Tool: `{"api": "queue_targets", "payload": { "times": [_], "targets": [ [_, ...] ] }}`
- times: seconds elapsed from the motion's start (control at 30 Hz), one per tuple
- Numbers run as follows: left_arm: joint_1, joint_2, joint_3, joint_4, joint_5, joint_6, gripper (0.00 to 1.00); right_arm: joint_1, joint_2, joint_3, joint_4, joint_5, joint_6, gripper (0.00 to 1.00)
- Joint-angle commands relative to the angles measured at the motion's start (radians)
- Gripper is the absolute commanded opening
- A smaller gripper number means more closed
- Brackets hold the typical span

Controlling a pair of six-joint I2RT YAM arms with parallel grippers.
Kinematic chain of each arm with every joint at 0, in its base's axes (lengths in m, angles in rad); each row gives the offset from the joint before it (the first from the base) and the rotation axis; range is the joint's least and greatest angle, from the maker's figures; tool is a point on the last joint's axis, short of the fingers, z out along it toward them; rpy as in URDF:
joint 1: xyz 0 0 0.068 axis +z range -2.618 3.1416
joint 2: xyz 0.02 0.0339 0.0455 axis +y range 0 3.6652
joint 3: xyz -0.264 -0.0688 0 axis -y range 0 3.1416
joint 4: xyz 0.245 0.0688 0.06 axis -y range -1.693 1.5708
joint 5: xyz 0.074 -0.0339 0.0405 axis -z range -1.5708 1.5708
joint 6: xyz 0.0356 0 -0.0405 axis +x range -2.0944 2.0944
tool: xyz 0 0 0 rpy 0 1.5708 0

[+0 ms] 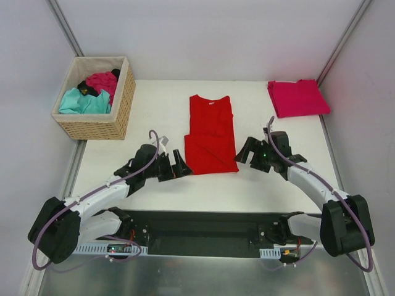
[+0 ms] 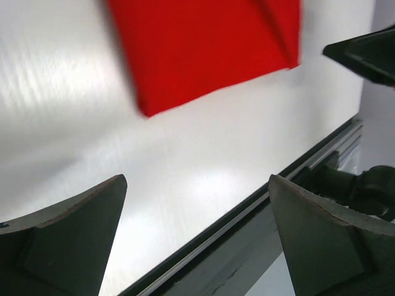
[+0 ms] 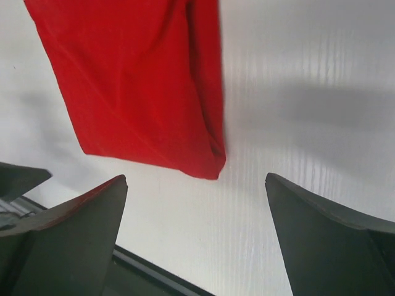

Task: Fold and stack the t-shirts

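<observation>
Both pincers have their fingers wide apart and hold nothing. The left pincer [image 1: 176, 165] is just left of the near hem of the red t-shirt [image 1: 211, 135] and the right pincer [image 1: 245, 153] is just right of it, so the shirt lies flat on the desk [image 1: 160, 111] between them and stretches away from both. It seems already narrowed lengthwise, with several layers at the hem, and here we see the first risk. If a finger slides in between the layers instead of under all of them, only the top cloth will rise and the fold will open. In the left wrist view the near corner is ahead of the fingers and not yet between them, so a closing made too early would catch nothing. A low approach could also push the hem and wrinkle it. For the right pincer the corner is closer, but the pincer is still well over the desk, and the fingertips are clear of the surface. If the two sides lift unevenly, the fold will come out skewed. The crimson t-shirt [image 1: 298, 97] lies folded far beyond the right pincer, and a crooked fold would stack badly on it. The basket [image 1: 99, 128] with more t-shirts is far beyond the left pincer, clear of this move.
</observation>
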Motion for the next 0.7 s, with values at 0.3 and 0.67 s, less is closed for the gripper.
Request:
{"api": "queue_targets", "payload": {
  "times": [0.3, 0.67],
  "targets": [
    [0.024, 0.266, -0.239, 0.566, 0.119, -0.161, 0.99, 0.001, 0.066, -0.186, 0.241, -0.148, 0.102, 0.96],
    [0.051, 0.481, -0.223, 0.705, 0.15, -0.187, 0.98, -0.004, 0.175, -0.196, 0.341, -0.171, 0.125, 0.82]
  ]
}}
